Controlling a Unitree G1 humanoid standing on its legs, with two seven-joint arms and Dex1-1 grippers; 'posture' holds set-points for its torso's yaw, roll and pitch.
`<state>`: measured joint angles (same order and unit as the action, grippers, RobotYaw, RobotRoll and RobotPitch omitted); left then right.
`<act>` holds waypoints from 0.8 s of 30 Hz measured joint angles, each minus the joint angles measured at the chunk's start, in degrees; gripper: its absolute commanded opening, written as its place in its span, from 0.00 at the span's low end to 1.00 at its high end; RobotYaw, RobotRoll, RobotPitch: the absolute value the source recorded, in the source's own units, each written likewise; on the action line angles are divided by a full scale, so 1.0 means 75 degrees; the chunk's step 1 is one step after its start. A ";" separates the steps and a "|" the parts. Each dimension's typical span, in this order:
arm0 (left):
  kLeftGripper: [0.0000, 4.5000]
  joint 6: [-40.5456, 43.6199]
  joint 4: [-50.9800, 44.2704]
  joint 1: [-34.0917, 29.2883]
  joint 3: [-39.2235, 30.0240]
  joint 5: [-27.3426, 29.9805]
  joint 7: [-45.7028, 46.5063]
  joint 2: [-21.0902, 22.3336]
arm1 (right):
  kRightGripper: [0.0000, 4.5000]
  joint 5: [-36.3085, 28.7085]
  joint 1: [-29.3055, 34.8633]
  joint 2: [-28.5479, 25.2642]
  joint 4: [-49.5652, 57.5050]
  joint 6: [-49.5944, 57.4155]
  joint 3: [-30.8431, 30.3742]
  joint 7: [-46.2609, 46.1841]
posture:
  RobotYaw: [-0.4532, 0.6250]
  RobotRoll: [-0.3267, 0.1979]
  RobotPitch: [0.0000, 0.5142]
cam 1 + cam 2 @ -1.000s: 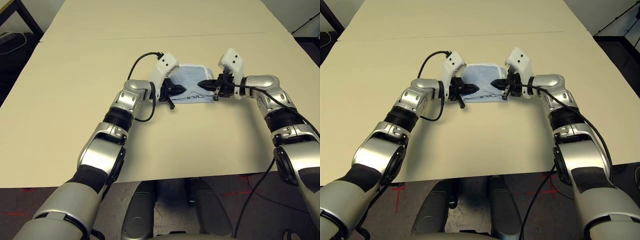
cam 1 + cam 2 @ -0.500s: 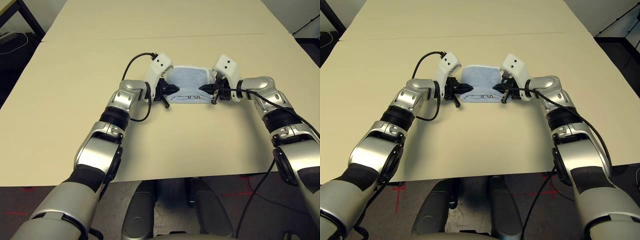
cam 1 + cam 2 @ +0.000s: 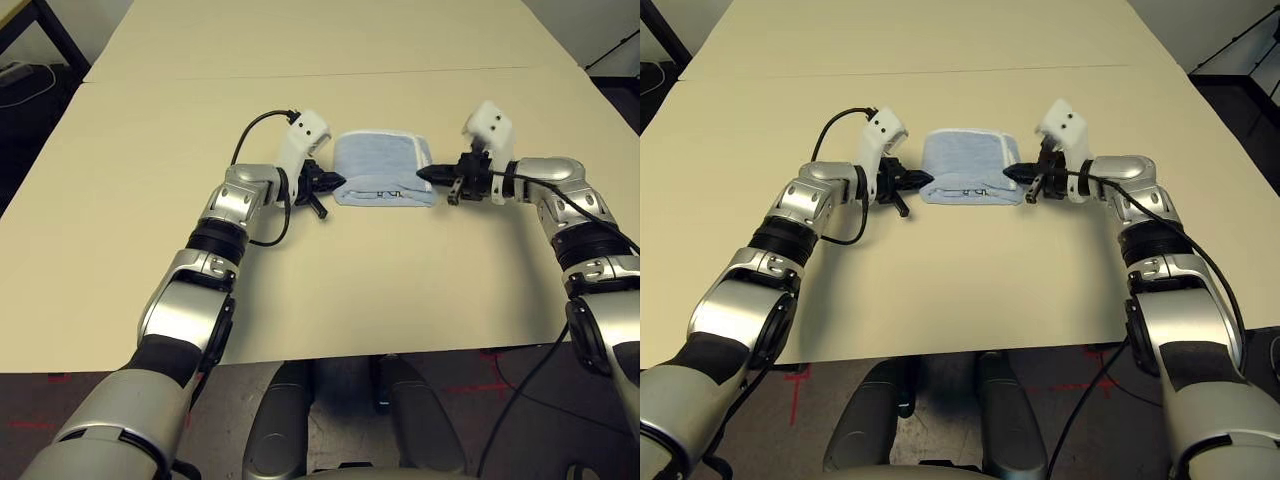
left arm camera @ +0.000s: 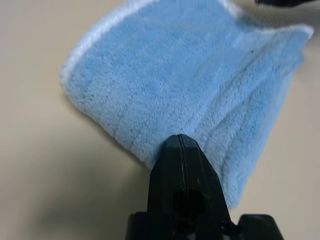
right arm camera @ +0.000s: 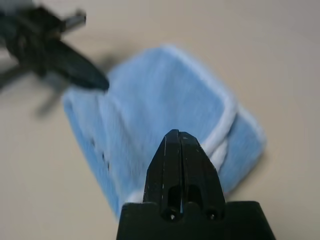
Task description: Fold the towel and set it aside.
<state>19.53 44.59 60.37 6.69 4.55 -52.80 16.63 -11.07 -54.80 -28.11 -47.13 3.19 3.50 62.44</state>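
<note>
The towel (image 3: 383, 168) is light blue with white edging and lies folded in a compact rectangle at the middle of the table. My left gripper (image 3: 338, 182) is shut, its tip touching the towel's left edge. In the left wrist view the closed fingertips (image 4: 181, 145) meet the near edge of the towel (image 4: 185, 75), with no cloth visible between them. My right gripper (image 3: 423, 173) is shut too, its tip at the towel's right edge. The right wrist view shows its closed fingertips (image 5: 173, 140) over the towel (image 5: 155, 110), and the left gripper (image 5: 95, 80) beyond.
The beige table (image 3: 330, 290) spreads wide on all sides, with a seam (image 3: 200, 77) across it beyond the towel. Its near edge (image 3: 300, 362) runs in front of me. Dark floor and a black frame (image 3: 50, 30) lie off the far left corner.
Both shut grippers have moved outward from above the towel to its left and right edges. The towel now lies as a neater, tighter fold.
</note>
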 measured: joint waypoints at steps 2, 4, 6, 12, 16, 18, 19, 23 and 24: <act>0.00 0.0021 -0.0145 0.0163 -0.0149 0.0096 -0.0051 0.0002 | 0.01 -0.0176 -0.0052 0.0082 -0.0001 -0.0046 0.0205 -0.0090 | 0.49 0.62 0.47; 0.00 0.0051 -0.0194 0.0450 -0.0281 0.0194 -0.0089 -0.0001 | 0.01 -0.0248 -0.0169 0.0171 -0.0002 -0.0098 0.0294 -0.0235 | 0.50 0.62 0.47; 0.00 0.0046 -0.0196 0.0698 -0.0319 0.0261 -0.0093 -0.0027 | 0.01 -0.0233 -0.0314 0.0249 -0.0031 -0.0158 0.0294 -0.0407 | 0.50 0.62 0.47; 0.00 -0.0278 0.0796 0.1078 -0.0327 0.0191 0.0422 -0.0541 | 0.01 0.0135 -0.0662 0.0497 -0.0381 -0.0160 0.0105 -0.0941 | 0.49 0.62 0.47; 0.00 -0.0571 0.1570 0.1278 -0.0381 0.0116 0.0882 -0.0911 | 0.01 0.0332 -0.0821 0.0646 -0.0745 -0.0143 -0.0057 -0.1266 | 0.49 0.62 0.47; 0.00 -0.0760 0.1931 0.1360 -0.0394 0.0017 0.1140 -0.0982 | 0.01 0.0435 -0.0895 0.0702 -0.0877 -0.0137 -0.0068 -0.1463 | 0.49 0.62 0.47; 0.00 -0.0855 0.2058 0.1380 -0.0402 -0.0034 0.1282 -0.0990 | 0.01 0.0470 -0.0928 0.0729 -0.0932 -0.0136 -0.0069 -0.1553 | 0.48 0.62 0.47; 0.00 -0.1305 0.2580 0.1521 -0.0497 -0.0172 0.1881 -0.0994 | 0.01 0.0606 -0.0987 0.0861 -0.1039 -0.0137 -0.0076 -0.1931 | 0.48 0.62 0.48; 0.00 -0.1381 0.2618 0.1524 -0.0522 -0.0197 0.1993 -0.0990 | 0.01 0.0639 -0.1004 0.0885 -0.1077 -0.0136 -0.0083 -0.2010 | 0.48 0.62 0.48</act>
<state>9.17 64.22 71.80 2.77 3.07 -37.85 9.21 -6.28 -62.33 -21.47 -55.21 2.17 2.88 47.37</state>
